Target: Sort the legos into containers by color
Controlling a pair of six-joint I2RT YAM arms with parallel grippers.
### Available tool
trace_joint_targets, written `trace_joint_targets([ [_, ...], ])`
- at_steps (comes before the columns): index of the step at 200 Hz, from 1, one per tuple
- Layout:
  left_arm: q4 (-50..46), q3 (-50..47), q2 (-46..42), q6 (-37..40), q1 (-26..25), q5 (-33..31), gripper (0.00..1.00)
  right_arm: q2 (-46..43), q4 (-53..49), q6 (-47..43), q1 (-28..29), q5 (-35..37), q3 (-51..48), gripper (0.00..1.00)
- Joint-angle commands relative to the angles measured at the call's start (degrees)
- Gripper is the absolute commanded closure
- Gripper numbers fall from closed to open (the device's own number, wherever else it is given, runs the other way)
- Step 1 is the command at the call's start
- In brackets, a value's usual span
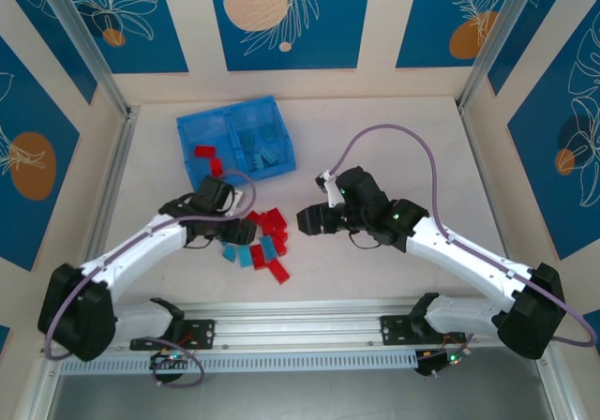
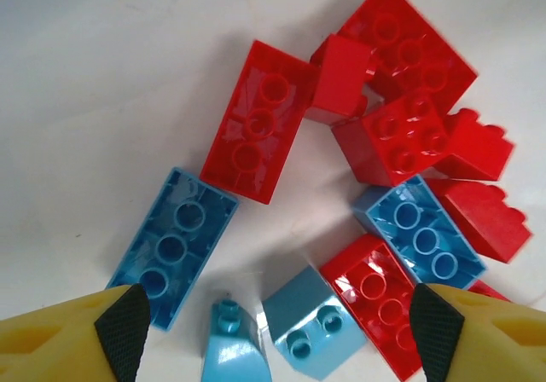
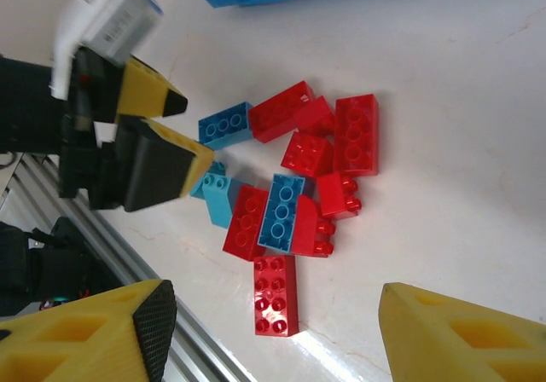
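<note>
A loose pile of red and light blue legos [image 1: 264, 243] lies on the white table in front of the blue bin [image 1: 277, 108]. The bin's left compartment holds red bricks [image 1: 206, 155] and its right compartment blue ones [image 1: 262, 148]. My left gripper [image 2: 277, 339] hangs open just over the pile's left side, with two light blue sloped bricks [image 2: 311, 318] between its fingertips. An upside-down blue brick [image 2: 175, 241] and a red one [image 2: 260, 122] lie ahead of it. My right gripper [image 3: 281, 331] is open, above and to the right of the pile, with a red eight-stud brick [image 3: 275, 295] below it.
A metal rail [image 1: 300, 331] runs along the near table edge in front of the pile. Cables loop over both arms. White table surface [image 1: 394, 120] lies open to the right of the bin. Patterned walls enclose the table on three sides.
</note>
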Motion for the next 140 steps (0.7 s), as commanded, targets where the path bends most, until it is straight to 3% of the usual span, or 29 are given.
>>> trace_joint_targets([
  [1,2.55,3.02,4.46,3.67,-1.55,-3.28,0.19,0.64,1.15,0.0,0.25,1.73,1.85,0.33],
  [79,5.92,7.88,16.22,9.97,-1.58,-6.56,0.37,1.18,0.2,0.56,0.39,1.81,1.73,0.33],
  [140,6.23,9.3,22.56,10.56,-1.62,-4.95,0.4,1.26,1.52,1.74,0.51,1.54,1.7,0.33],
])
